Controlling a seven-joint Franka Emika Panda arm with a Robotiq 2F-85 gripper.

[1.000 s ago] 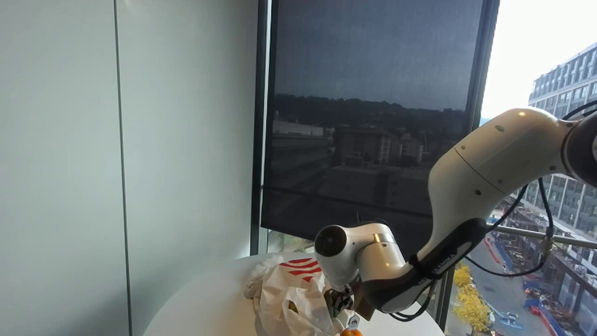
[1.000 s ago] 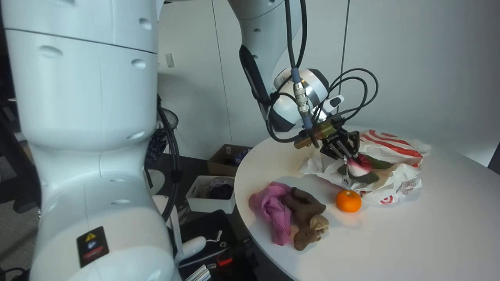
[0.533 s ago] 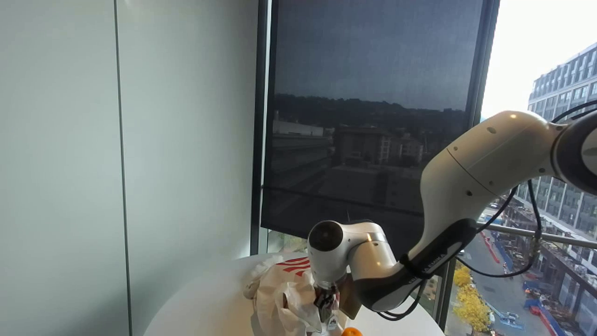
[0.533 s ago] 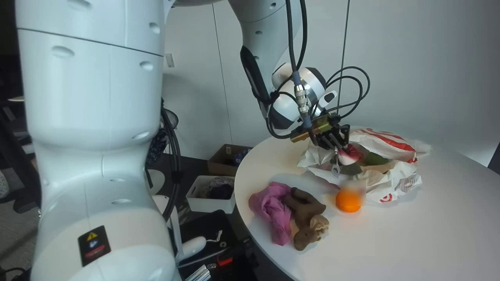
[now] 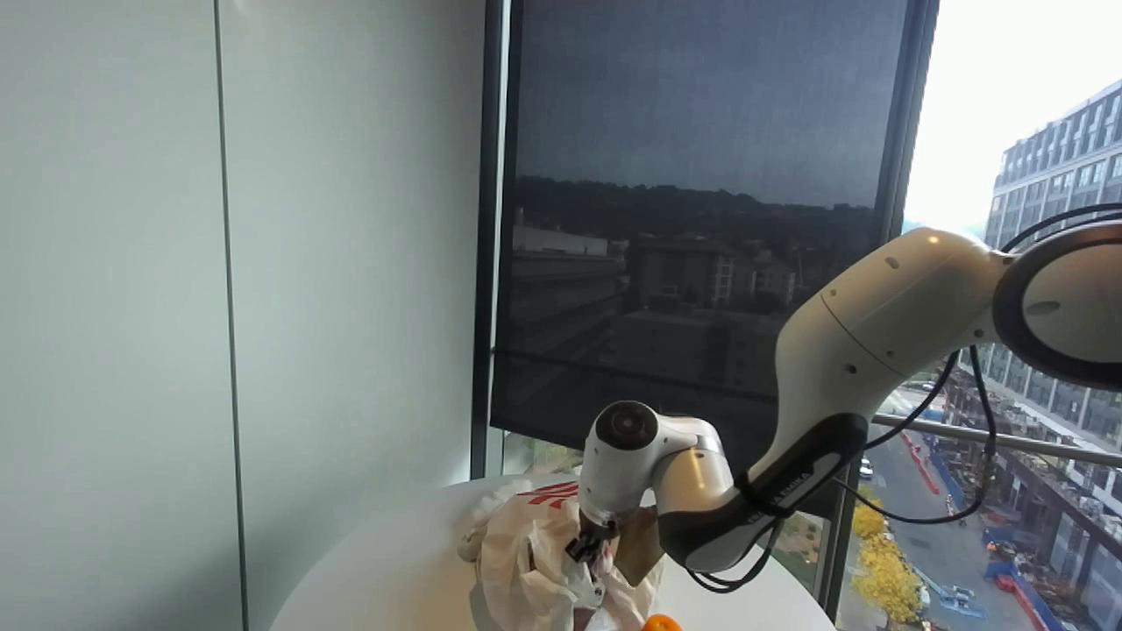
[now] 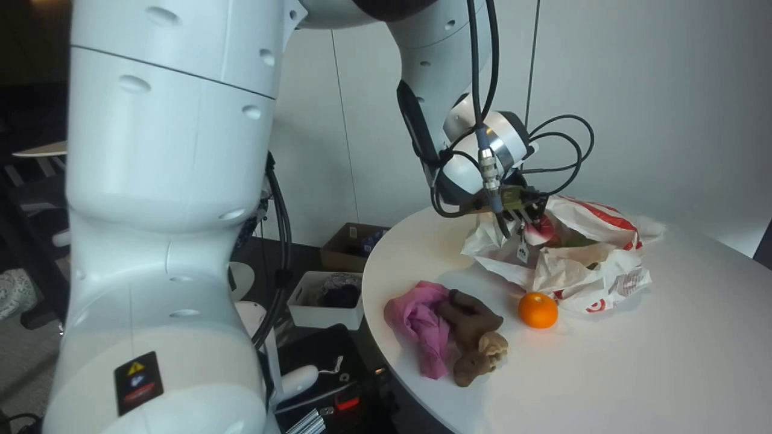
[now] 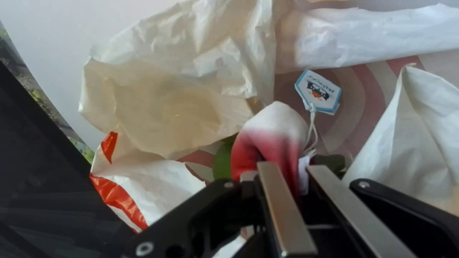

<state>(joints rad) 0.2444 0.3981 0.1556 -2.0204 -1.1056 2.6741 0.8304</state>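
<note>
My gripper [image 7: 292, 172] is shut on a red-and-white plush toy [image 7: 274, 118] with green leaf-like parts. Red fabric and a small white label show between the fingers. A paper tag [image 7: 318, 91] hangs from the toy on a string. The toy is at the open mouth of a crumpled white bag with red stripes [image 7: 172, 104]. In an exterior view the toy [image 6: 538, 232] hangs below the gripper [image 6: 525, 218], with the bag [image 6: 573, 274] around it. In an exterior view the gripper [image 5: 589, 548] points down at the bag [image 5: 517, 570]; the toy is mostly hidden there.
An orange [image 6: 538, 310] lies just in front of the bag on the round white table [image 6: 603, 374]. A pink cloth [image 6: 419, 319] and a brown plush animal [image 6: 473, 328] lie near the table edge. A white bin [image 6: 325, 313] and a brown box [image 6: 350, 241] stand on the floor.
The gripper has carried the toy away from the orange and turned. More of the bag's front flap now covers the green leaves. The orange, cloth and brown animal have not moved.
</note>
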